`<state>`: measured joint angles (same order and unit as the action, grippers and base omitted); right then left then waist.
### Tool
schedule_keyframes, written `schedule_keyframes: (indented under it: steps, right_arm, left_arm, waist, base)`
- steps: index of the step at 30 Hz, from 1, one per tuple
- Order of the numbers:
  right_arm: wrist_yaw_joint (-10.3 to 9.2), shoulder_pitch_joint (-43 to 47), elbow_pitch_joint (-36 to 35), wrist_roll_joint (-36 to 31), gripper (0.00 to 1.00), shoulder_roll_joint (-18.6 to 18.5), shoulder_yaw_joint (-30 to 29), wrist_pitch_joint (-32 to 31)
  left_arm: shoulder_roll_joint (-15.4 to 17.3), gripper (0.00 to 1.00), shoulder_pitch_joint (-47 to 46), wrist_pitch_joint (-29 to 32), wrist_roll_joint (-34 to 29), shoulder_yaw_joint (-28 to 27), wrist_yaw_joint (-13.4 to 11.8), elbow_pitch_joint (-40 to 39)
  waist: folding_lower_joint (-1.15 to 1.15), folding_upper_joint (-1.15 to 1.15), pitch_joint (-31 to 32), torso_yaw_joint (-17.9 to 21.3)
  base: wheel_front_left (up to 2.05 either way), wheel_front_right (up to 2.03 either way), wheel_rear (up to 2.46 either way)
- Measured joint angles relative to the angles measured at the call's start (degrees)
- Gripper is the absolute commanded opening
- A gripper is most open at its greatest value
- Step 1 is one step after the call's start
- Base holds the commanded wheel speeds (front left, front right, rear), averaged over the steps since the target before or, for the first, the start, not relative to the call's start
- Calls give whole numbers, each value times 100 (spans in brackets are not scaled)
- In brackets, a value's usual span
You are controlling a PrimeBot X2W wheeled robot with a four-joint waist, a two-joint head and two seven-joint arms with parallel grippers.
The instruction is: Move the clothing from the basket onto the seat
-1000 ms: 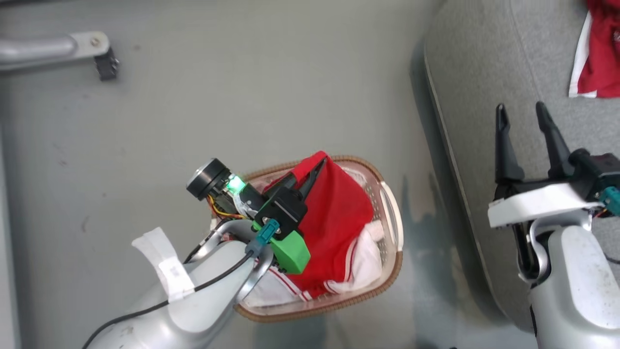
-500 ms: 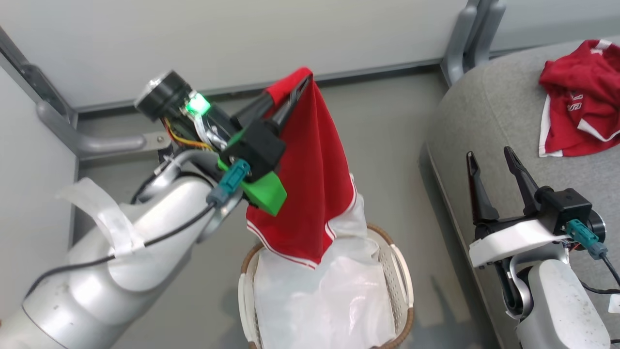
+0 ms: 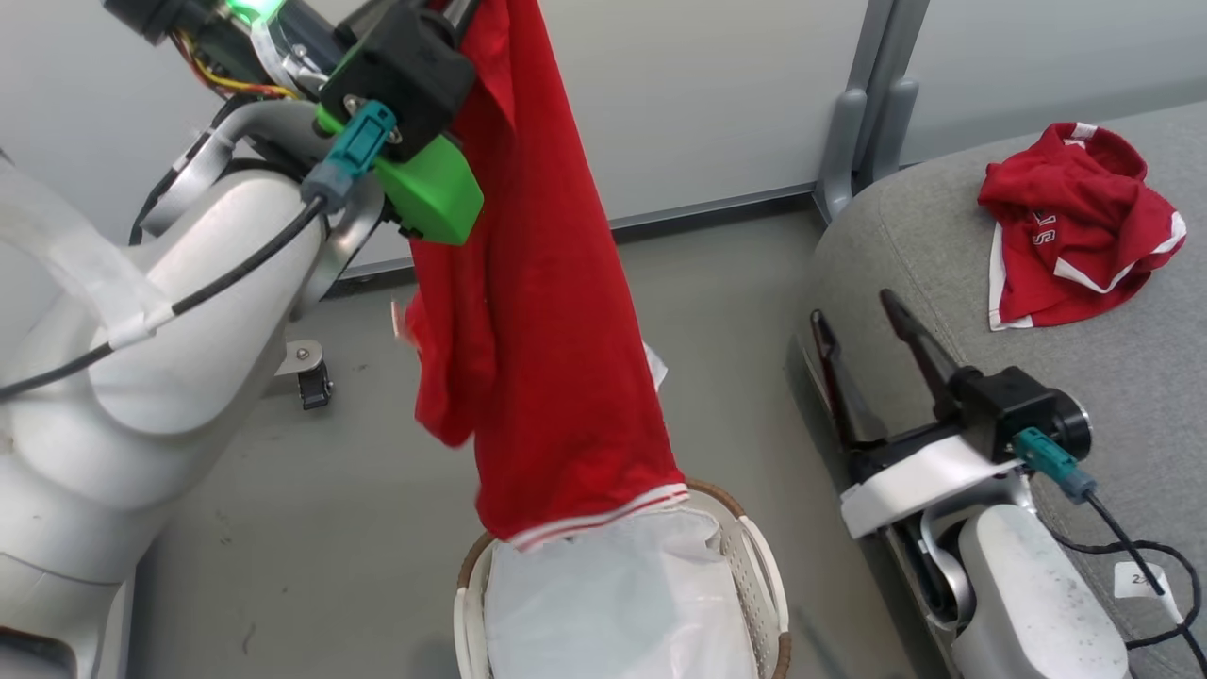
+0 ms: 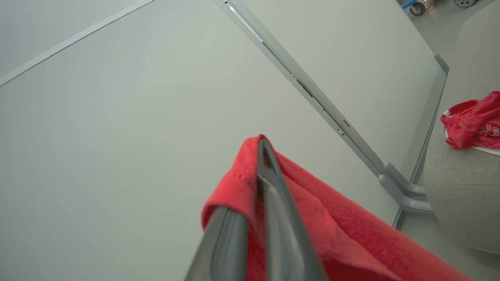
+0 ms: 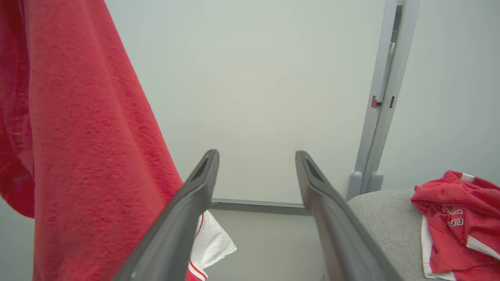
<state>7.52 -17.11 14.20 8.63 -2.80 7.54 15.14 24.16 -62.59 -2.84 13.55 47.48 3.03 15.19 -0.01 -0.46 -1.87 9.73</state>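
Left claw (image 4: 258,156) — pressed together, pinching the top fold of a red garment (image 3: 537,311), which hangs with its striped hem over the basket (image 3: 762,577) and white liner (image 3: 613,604). Right claw (image 3: 853,306) — spread, empty, beside the seat (image 3: 943,245), where a second red garment (image 3: 1066,226) lies crumpled.

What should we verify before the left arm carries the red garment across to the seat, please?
1. Grip: left gripper shut on the held garment: ok.
2. Hem clear of the basket: cannot tell; in the head view it hangs right at the liner.
3. Bare room on the seat beside the garment lying there: ok.
4. Spare hand: right gripper open and empty: ok.
5. Carry path past the right gripper, which sits at the seat's edge: cannot tell.
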Motion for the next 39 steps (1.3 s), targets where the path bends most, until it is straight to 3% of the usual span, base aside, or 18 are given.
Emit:
schedule_keyframes:
  steps: [12,23,39]
  right_arm:
    - [0,96,-175,505,100,0,1167,0]
    - [0,-840,91,617,100,1,1822,0]
    - [0,-1293,630,-155,100,-1,1195,0]
  left_arm:
    - [-469,0,-323,131,48,186,55,292]
    - [-827,0,-653,159,63,303,85,339]
    - [-1224,0,-764,-10,107,645,176,136]
  waist:
    - [0,0,294,-241]
    - [0,0,329,-456]
    - [0,0,272,-751]
  base:
    - [0,0,0]
    - [0,0,0]
    - [0,0,0]
